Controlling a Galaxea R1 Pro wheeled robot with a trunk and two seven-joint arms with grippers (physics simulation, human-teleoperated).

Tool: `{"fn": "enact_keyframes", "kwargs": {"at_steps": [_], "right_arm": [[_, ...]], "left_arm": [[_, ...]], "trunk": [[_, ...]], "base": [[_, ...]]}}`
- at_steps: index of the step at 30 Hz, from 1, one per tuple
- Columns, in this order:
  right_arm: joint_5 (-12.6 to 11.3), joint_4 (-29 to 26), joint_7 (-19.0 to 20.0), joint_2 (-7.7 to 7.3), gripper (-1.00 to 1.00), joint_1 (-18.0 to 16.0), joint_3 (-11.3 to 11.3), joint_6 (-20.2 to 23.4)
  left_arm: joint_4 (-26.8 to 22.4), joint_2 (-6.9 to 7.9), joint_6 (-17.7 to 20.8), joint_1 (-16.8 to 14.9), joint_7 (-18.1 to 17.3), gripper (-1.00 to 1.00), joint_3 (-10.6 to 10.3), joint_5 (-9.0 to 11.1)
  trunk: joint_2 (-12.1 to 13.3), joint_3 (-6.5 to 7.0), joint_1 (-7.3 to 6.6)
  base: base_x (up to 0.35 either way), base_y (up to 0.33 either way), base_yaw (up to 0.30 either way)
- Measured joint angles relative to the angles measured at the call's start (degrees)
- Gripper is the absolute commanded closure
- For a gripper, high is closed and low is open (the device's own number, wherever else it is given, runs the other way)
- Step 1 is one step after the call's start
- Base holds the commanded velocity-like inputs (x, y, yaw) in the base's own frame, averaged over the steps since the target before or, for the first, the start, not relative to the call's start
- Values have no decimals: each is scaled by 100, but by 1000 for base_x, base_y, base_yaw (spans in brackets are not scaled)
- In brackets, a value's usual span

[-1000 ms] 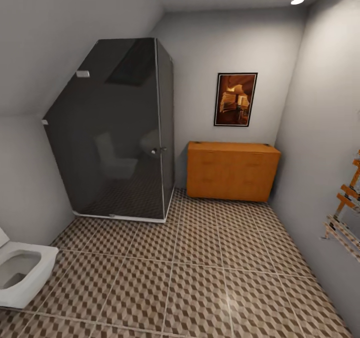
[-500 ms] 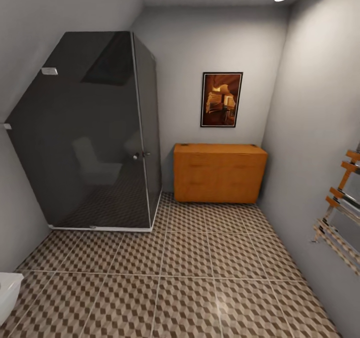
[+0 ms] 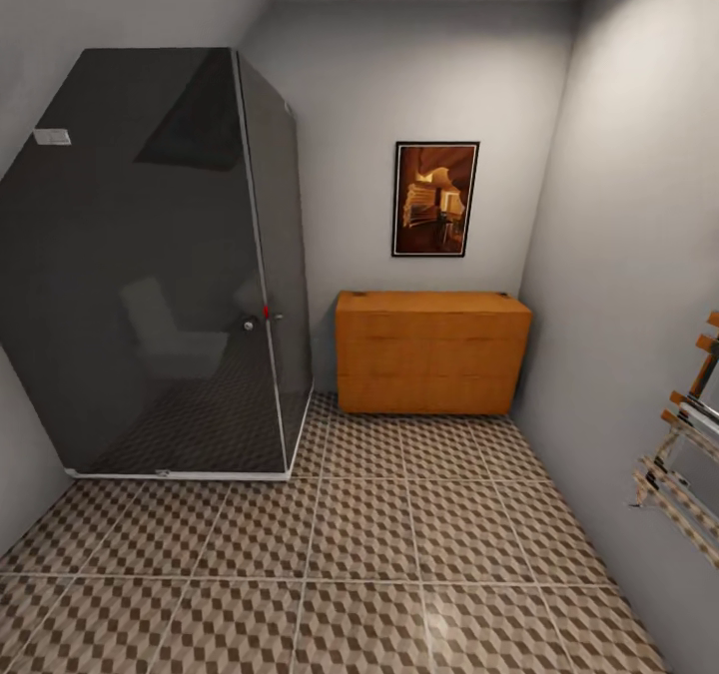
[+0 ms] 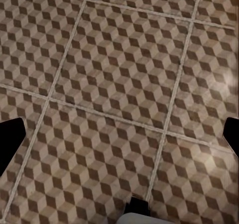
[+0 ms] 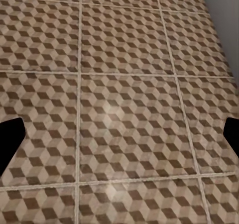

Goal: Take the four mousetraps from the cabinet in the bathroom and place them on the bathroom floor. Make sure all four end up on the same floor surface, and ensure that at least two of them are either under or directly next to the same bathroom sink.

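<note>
The orange-brown cabinet [image 3: 431, 351] stands against the far wall, its drawer fronts shut and its top flat. The mousetraps show as small dark things near the back corners of the cabinet's top, and the bathroom sink is out of view. The cube-patterned bathroom floor [image 3: 399, 544] stretches from me to the cabinet. In the left wrist view, my left gripper [image 4: 122, 139] hangs open over bare tiles [image 4: 114, 74], its dark fingertips [image 4: 11, 143] far apart. In the right wrist view, my right gripper [image 5: 122, 137] is also open above the floor [image 5: 124, 99], with nothing between its fingertips [image 5: 10, 140].
A dark glass shower cubicle [image 3: 160, 275] fills the left side up to the cabinet. A framed picture [image 3: 434, 199] hangs above the cabinet. A metal towel rack [image 3: 689, 454] juts from the right wall. A grey wall [image 5: 224, 5] borders the tiles.
The head camera has swung right and moved forward: the toilet has slid out of the picture at left, and the cabinet and shower now sit further left and lower in view.
</note>
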Motion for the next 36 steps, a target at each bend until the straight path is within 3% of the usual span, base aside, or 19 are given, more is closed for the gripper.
{"fn": "enact_keyframes", "kwargs": {"at_steps": [7,22,36], "right_arm": [[0,-1,-1,-1,-100,1,-4,0],[-23,-1,-8,-32,-100,1,-14,1],[-12,0,-1,-28,-100,0,-2,1]], "left_arm": [[1,1,2,-1,0,-100,4,-2],[2,1,1,-1,0,-100,4,-1],[0,-6,-5,0,-6,-100,-1,-2]], "trunk": [[0,0,0],[0,0,1],[0,0,1]], "base": [[316,-79,-57],[310,-35,-247],[125,0,-29]]}}
